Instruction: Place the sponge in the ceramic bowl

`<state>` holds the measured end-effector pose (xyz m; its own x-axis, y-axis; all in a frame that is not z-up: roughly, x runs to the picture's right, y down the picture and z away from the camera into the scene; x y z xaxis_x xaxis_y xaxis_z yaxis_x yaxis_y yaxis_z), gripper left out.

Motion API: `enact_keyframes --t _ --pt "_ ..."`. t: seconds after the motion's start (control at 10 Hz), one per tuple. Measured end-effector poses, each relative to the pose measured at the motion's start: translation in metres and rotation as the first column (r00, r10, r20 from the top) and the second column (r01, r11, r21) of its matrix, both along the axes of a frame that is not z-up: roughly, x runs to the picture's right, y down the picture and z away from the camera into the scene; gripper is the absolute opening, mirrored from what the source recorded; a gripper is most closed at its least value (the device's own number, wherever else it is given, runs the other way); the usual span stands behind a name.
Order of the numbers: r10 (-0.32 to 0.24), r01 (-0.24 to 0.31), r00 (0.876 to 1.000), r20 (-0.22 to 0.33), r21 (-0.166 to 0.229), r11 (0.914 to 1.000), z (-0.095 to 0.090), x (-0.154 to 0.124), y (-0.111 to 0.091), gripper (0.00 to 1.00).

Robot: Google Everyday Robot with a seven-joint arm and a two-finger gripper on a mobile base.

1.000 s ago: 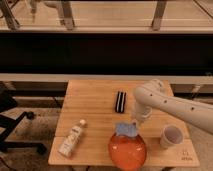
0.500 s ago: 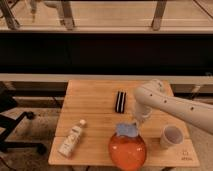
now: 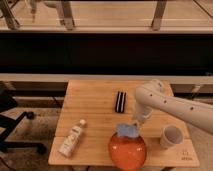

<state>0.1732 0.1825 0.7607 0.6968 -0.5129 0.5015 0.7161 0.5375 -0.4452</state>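
No shift noted since half a second ago: claw (image 3: pixel 134 125), sponge (image 3: pixel 127 130) and ceramic bowl (image 3: pixel 128 150) all in the same spots.

Edges and room:
- Bowl just below and in front of claw, near rim out at the front edge of bench (image 3: pixel 95 105).
- Whitish cup (image 3: pixel 171 136) to view-right of claw, apart from bowl, close to the right front corner.
- Black bar (image 3: pixel 120 101) behind and slightly view-left of claw, apart from it.
- White bottle (image 3: pixel 72 139) lying well off to view-left, near the left front edge.
- Bare wood between bar and bottle; widest open stretch.

Sponge: light blue, small, crumpled-looking, right at claw tip, over far rim of bowl. Whether resting on rim or lifted: cannot tell.

Claw: hanging from white arm (image 3: pixel 170 102) reaching in from view-right. Likely pinching sponge. Opening: cannot tell.
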Motion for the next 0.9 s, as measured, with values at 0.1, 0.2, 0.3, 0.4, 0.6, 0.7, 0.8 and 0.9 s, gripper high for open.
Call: enact_keyframes --t 0.1,0.2,0.3,0.4,0.6,0.7,0.8,0.9 --pt "-0.001 0.001 1.000 0.000 0.000 1.0000 0.0002 0.0000 -0.0002 0.01" --pt "-0.002 0.002 1.000 0.000 0.000 1.0000 0.0003 -0.0004 -0.0004 0.01" --pt "0.000 0.000 1.000 -0.002 -0.001 1.0000 0.0012 0.0004 -0.0004 0.01" --pt "0.002 -0.002 1.000 -0.004 -0.002 1.0000 0.0017 0.0018 0.0001 0.01" --pt "-0.001 0.001 1.000 -0.010 -0.005 1.0000 0.0028 0.0058 0.0011 0.01" --pt "-0.002 0.002 1.000 -0.009 -0.006 1.0000 0.0032 0.0056 0.0014 0.01" --pt "-0.006 0.006 1.000 -0.008 -0.006 1.0000 0.0034 0.0056 0.0013 0.01" --pt "-0.007 0.007 1.000 -0.007 -0.007 1.0000 0.0037 0.0050 0.0018 0.01"
